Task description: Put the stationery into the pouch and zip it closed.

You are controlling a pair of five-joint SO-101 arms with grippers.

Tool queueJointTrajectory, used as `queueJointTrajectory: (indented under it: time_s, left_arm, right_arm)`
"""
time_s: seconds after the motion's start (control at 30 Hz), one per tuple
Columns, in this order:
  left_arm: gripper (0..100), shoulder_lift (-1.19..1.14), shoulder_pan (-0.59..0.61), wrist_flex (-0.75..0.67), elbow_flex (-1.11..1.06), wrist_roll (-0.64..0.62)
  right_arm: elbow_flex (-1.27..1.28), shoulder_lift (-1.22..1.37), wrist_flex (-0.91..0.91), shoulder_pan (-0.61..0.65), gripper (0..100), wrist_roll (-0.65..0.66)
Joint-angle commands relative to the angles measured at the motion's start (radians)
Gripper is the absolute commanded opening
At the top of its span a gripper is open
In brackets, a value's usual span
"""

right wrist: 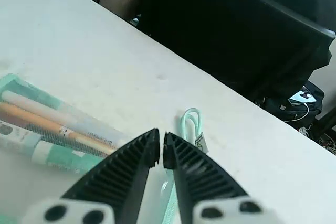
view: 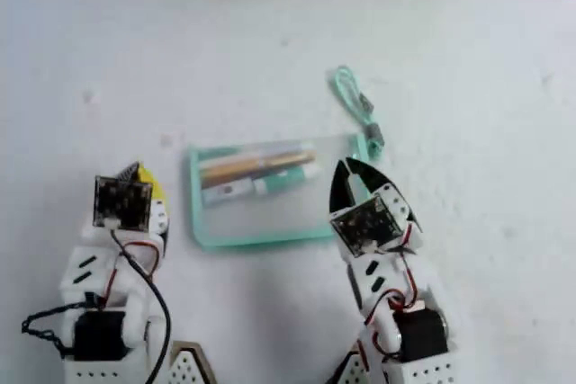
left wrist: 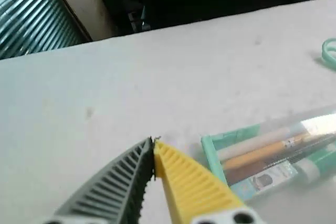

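Note:
A clear pouch with teal edging point(view: 261, 222) lies flat in the middle of the table. Several pens and markers point(view: 256, 170) lie inside it along its far side. A teal strap point(view: 353, 98) trails from its far right corner, ending in a loop beyond a grey pull point(view: 374, 137). My right gripper point(view: 348, 165), black, hovers over the pouch's right end just short of that pull, fingers shut with nothing between them point(right wrist: 161, 144). My left gripper point(view: 137, 170), grey and yellow, sits left of the pouch and apart from it, shut and empty point(left wrist: 154, 144).
The white table point(view: 468, 60) stretches bare to the far edge, with dark room behind. Both arm bases stand at the near edge. In the left wrist view the pouch's teal corner point(left wrist: 209, 148) lies close beside the yellow finger point(left wrist: 189, 187).

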State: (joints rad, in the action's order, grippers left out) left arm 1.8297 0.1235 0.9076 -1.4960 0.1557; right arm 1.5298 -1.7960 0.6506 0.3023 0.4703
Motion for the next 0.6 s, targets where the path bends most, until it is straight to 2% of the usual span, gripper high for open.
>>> queueJointTrajectory:
  time_s: [0.0, 0.1, 0.17, 0.33, 0.43, 0.5, 0.57]
  left_arm:
    - [3, -0.002, -0.013, -0.115, -0.071, -0.012]
    - [3, -0.002, -0.013, -0.206, -0.152, -0.012]
    - [3, -0.002, -0.013, -0.249, -0.196, -0.011]
    - [3, -0.004, -0.013, -0.233, -0.196, -0.011]
    - [3, -0.004, -0.005, -0.176, -0.196, -0.011]
    - [3, -0.004, -0.005, -0.080, -0.196, -0.011]
    - [3, -0.004, -0.005, 0.029, -0.196, -0.011]
  right_arm:
    - [0.092, -0.008, -0.148, 0.004, 1.8, 0.009]
    - [0.163, -0.005, -0.239, 0.001, 1.8, 0.009]
    - [0.160, -0.004, -0.217, -0.007, 1.8, 0.009]
    - [0.161, -0.004, -0.113, -0.013, 1.8, 0.009]
    - [0.161, -0.004, -0.021, -0.013, 1.8, 0.008]
    - [0.161, -0.004, 0.062, -0.013, 1.8, 0.000]
    - [0.161, -0.004, 0.136, -0.013, 1.8, -0.075]
